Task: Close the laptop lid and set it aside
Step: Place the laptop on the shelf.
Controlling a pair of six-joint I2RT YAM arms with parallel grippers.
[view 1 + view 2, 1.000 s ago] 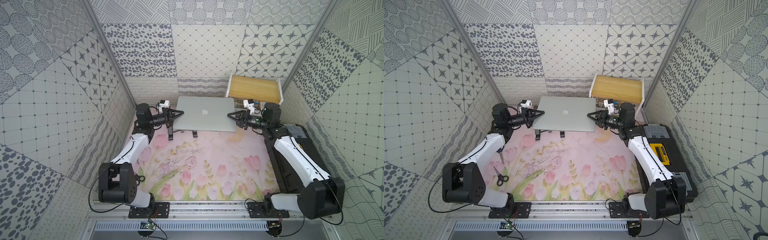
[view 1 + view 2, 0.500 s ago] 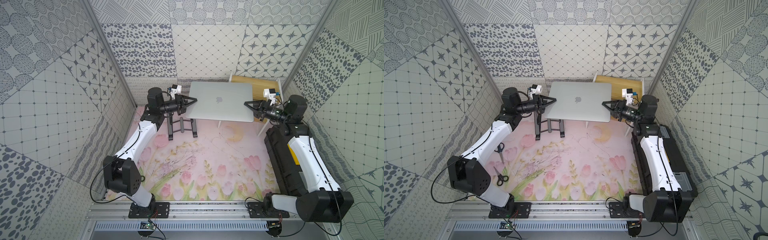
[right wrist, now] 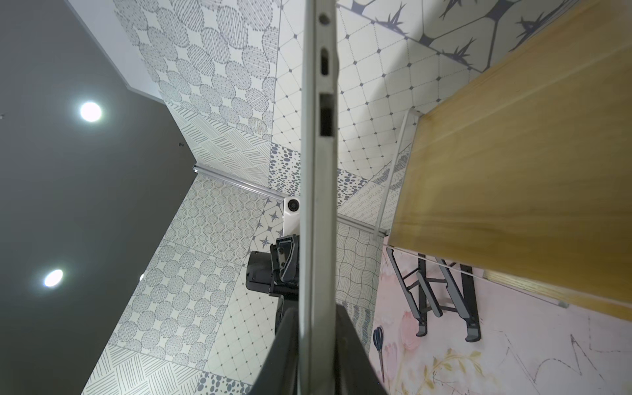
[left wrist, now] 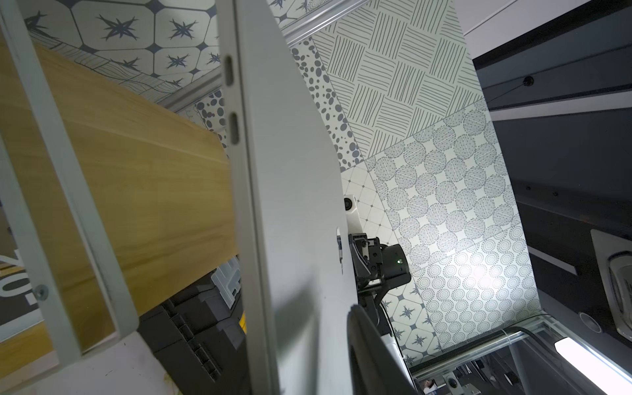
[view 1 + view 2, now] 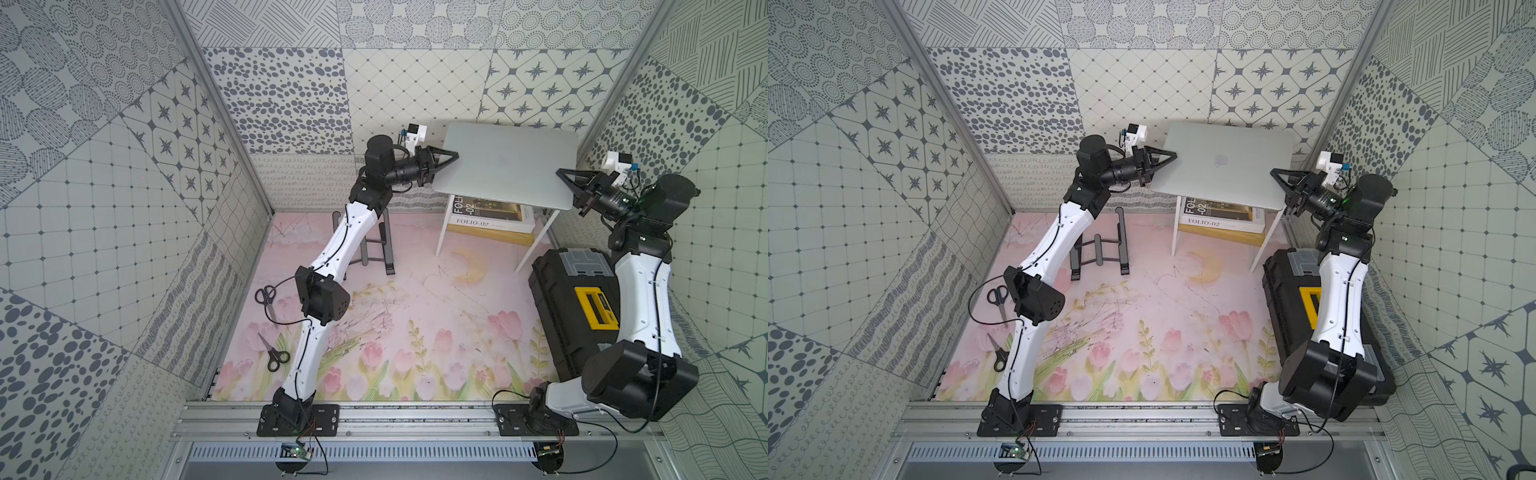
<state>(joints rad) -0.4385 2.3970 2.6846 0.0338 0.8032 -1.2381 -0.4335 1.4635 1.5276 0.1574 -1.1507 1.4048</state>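
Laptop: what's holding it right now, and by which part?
The right hand clamps the closed laptop by its right side edge; the left hand straddles the left edge, grip unclear.

Floral mat (image 5: 415, 291): scissors (image 5: 272, 357), black stand (image 5: 1122, 245), toolbox (image 5: 561, 299), side table (image 5: 498, 238)

A pink floral mat (image 5: 436, 316) covers the tabletop, with a yellow crescent (image 5: 471, 266) drawn on it near the back. A black folding stand (image 5: 1122, 245) sits at the back left. Two pairs of dark scissors lie by the left wall, one (image 5: 266, 297) behind the other (image 5: 276, 357). A black toolbox (image 5: 561, 291) with a yellow latch runs along the right edge. At the back right stands a white-framed side table (image 4: 65, 205) with a wooden top (image 3: 513, 154). A book (image 5: 490, 222) marked FOLIO-02 lies beneath that top. Patterned grey-and-white panels (image 5: 124, 208) wall it all in.
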